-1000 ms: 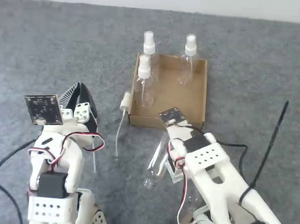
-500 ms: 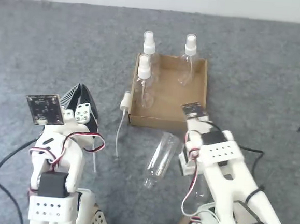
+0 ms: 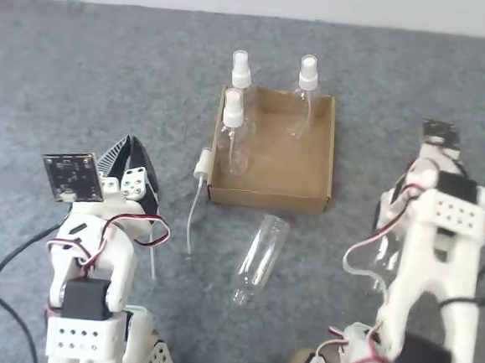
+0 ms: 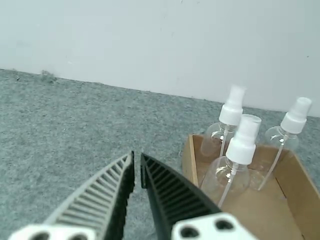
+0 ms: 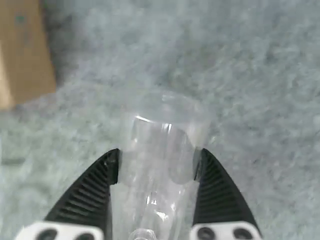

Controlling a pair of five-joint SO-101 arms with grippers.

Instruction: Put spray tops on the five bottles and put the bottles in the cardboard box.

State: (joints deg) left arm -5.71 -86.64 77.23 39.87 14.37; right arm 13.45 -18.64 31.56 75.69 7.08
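**Right gripper (image 5: 157,155) clamping a clear, uncapped plastic bottle (image 5: 160,130), off the right side of the shallow brown cardboard box (image 3: 266,200).**
The jaws are pressing on the bottle's body. It appears thin-walled, so it is likely light, slick and easily dented, and a gentle hold on the stiffer shoulder would suit it. A second clear uncapped bottle (image 3: 260,259) is lying just in front of the box, near a loose white spray top (image 3: 202,163). The left gripper (image 4: 137,156) is sitting nearly closed and empty.

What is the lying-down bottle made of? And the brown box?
The lying bottle looks like clear, glossy plastic: the grey mat shows through it; glass is possible. The held bottle in the right gripper looks the same. The box looks like matte brown cardboard, with thin folded walls.
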